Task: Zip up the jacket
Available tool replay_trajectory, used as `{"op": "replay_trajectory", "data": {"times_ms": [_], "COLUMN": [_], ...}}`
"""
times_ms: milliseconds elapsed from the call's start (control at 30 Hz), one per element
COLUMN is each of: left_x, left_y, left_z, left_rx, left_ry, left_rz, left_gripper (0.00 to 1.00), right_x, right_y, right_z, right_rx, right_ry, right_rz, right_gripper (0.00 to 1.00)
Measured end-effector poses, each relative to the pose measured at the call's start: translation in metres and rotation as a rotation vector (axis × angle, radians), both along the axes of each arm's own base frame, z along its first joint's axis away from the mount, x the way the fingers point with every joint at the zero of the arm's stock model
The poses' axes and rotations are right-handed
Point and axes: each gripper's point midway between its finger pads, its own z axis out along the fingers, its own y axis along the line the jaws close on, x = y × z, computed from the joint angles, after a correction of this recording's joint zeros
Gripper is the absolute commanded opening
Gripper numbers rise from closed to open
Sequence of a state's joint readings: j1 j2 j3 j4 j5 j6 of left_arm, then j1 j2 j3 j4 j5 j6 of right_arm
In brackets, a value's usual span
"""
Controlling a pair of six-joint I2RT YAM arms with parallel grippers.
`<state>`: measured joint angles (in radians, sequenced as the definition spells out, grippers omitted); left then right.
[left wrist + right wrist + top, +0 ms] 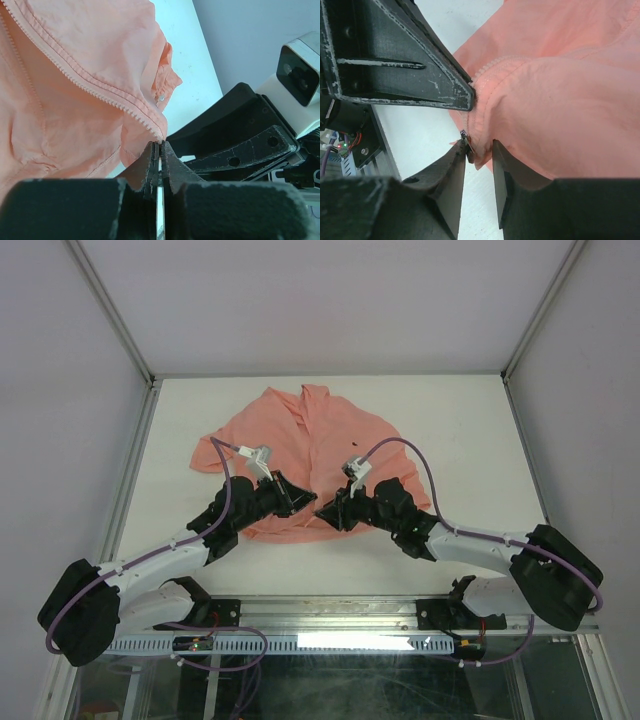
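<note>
The salmon-pink jacket (300, 435) lies wrinkled on the white table, collar at the far side, with a tiny dark chest mark (354, 448). Both grippers meet at its near hem. My left gripper (303, 500) is shut on the bottom end of a zipper edge; in the left wrist view (160, 145) the zipper teeth (100, 90) run up from the closed jaws across the jacket (60, 115). My right gripper (326, 512) is closing. In the right wrist view (479, 150) the same hem corner of the jacket (560, 100) and a small metal slider (466, 139) sit between its fingers.
The white table (480, 430) is boxed by pale walls and metal frame posts (140, 410). A rail with cables (330, 642) runs along the near edge. The left gripper's black finger (400, 65) sits close above the right gripper's jaws.
</note>
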<state>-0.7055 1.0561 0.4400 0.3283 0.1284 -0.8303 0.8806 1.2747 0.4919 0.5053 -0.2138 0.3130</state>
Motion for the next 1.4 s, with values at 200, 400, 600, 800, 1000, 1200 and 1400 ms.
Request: {"op": "replay_trajectory", "data": {"times_ms": [200, 400, 600, 800, 1000, 1200, 1400], "left_x": [0.000, 0.000, 0.006, 0.009, 0.008, 0.005, 0.003], "left_y": [0.000, 0.001, 0.006, 0.009, 0.011, 0.013, 0.015], "left_z": [0.000, -0.001, -0.004, -0.009, -0.014, -0.021, -0.023], "left_rx": [-0.001, -0.001, 0.011, 0.026, 0.029, 0.028, 0.031], "left_ry": [0.001, 0.013, 0.024, 0.052, 0.090, 0.149, 0.175], "left_rz": [0.000, 0.009, 0.055, 0.086, 0.105, 0.120, 0.131], "left_gripper": [0.00, 0.00, 0.00, 0.00, 0.00, 0.00, 0.00], "right_x": [-0.005, -0.007, -0.008, -0.010, -0.015, -0.024, -0.030], "right_y": [0.002, 0.003, 0.001, 0.001, 0.001, 0.002, -0.002], "right_z": [0.001, 0.002, 0.016, 0.023, 0.016, 0.006, -0.009], "right_rx": [0.007, 0.014, 0.043, 0.055, 0.033, 0.004, -0.049], "right_ry": [0.009, 0.016, -0.006, -0.016, 0.000, 0.020, 0.060], "right_rz": [0.029, 0.037, 0.037, 0.037, 0.046, 0.059, 0.064], "right_gripper": [0.29, 0.18, 0.13, 0.13, 0.13, 0.13, 0.32]}}
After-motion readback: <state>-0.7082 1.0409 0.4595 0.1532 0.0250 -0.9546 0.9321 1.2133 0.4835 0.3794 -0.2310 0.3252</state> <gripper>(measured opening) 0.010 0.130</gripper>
